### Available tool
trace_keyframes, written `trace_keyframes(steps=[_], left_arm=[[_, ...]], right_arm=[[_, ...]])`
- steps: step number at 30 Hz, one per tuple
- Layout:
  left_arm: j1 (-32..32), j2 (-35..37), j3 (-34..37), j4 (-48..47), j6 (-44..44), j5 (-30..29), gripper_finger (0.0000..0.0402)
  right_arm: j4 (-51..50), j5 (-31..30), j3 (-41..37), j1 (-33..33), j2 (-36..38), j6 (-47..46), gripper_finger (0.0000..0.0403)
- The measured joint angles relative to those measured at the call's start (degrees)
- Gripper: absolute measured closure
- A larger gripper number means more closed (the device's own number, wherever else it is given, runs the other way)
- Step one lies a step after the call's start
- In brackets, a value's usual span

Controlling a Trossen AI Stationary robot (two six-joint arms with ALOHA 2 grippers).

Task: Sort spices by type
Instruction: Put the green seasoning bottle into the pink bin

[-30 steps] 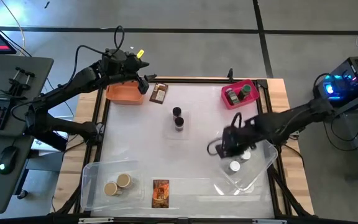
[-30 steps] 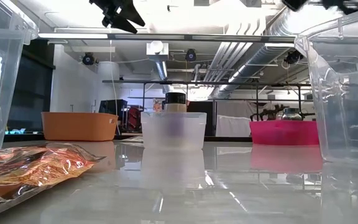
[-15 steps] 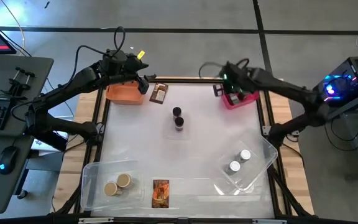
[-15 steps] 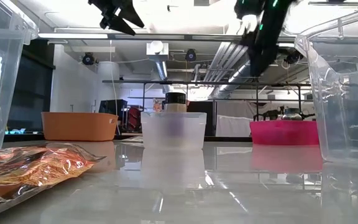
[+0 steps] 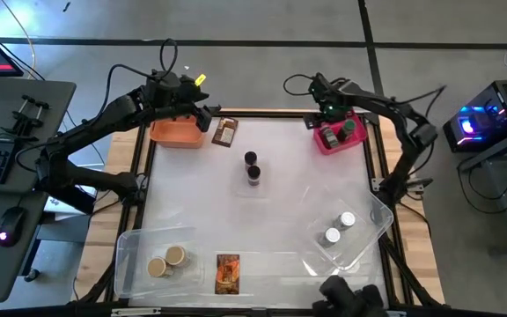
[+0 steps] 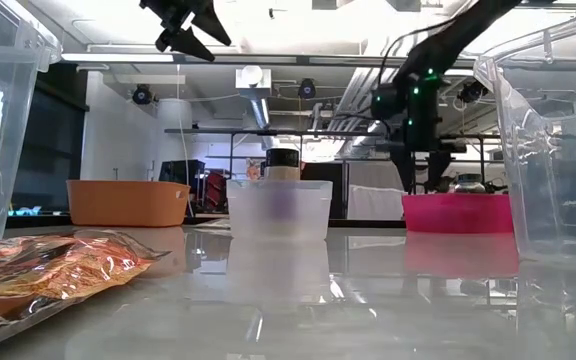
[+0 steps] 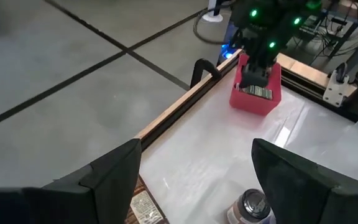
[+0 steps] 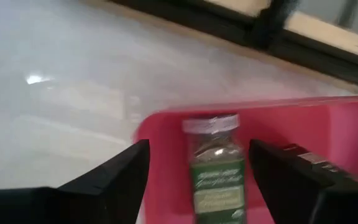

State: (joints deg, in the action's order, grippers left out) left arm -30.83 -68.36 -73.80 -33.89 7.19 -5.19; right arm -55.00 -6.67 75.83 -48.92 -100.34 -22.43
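Overhead, table-level and wrist views share the pink bin [image 5: 337, 141].

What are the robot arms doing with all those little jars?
They are sorting spices into bins. The right gripper hangs open over the pink bin, which holds spice jars, one with a green cap. The left gripper waits open above the orange bin. Two dark-capped jars stand mid-table, two white-capped jars and two tan-capped jars sit in clear tubs, and an orange packet lies at the near edge.

Grey floor [image 5: 262, 53] surrounds the table [image 5: 289, 202]; a desk [image 5: 7, 176] stands left of it; overhead, seemingly ducts [image 6: 398, 80].
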Motion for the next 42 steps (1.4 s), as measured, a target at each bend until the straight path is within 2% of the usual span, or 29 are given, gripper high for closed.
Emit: trace_keyframes(steps=[7,16,28,31,39,42], left_arm=[[0.0,0.0,0.0,0.0,1.2,-0.1,0.0108],[0.0,0.0,0.0,-0.7,1.3,-0.2,0.0108],[0.0,0.0,0.0,-0.8,2.0,-0.2,0.0108],[0.0,0.0,0.0,-0.8,2.3,-0.2,0.0108],[0.0,0.0,0.0,-0.7,2.2,-0.2,0.0108],[0.0,0.0,0.0,-0.7,2.3,-0.2,0.0108]], right_arm=[[0.0,-4.4,0.0,0.0,-2.9,-0.4,0.0131],[-2.0,-1.2,0.0,-1.4,-6.8,0.4,0.0130],[-3.5,-2.5,0.3,-1.3,-9.9,2.2,0.0130],[-4.2,-1.5,0.2,-1.3,-10.0,5.7,0.0130],[-3.1,-6.6,3.0,0.2,-9.2,19.7,0.0130],[-2.7,-5.1,3.7,0.3,-9.4,21.3,0.0130]])
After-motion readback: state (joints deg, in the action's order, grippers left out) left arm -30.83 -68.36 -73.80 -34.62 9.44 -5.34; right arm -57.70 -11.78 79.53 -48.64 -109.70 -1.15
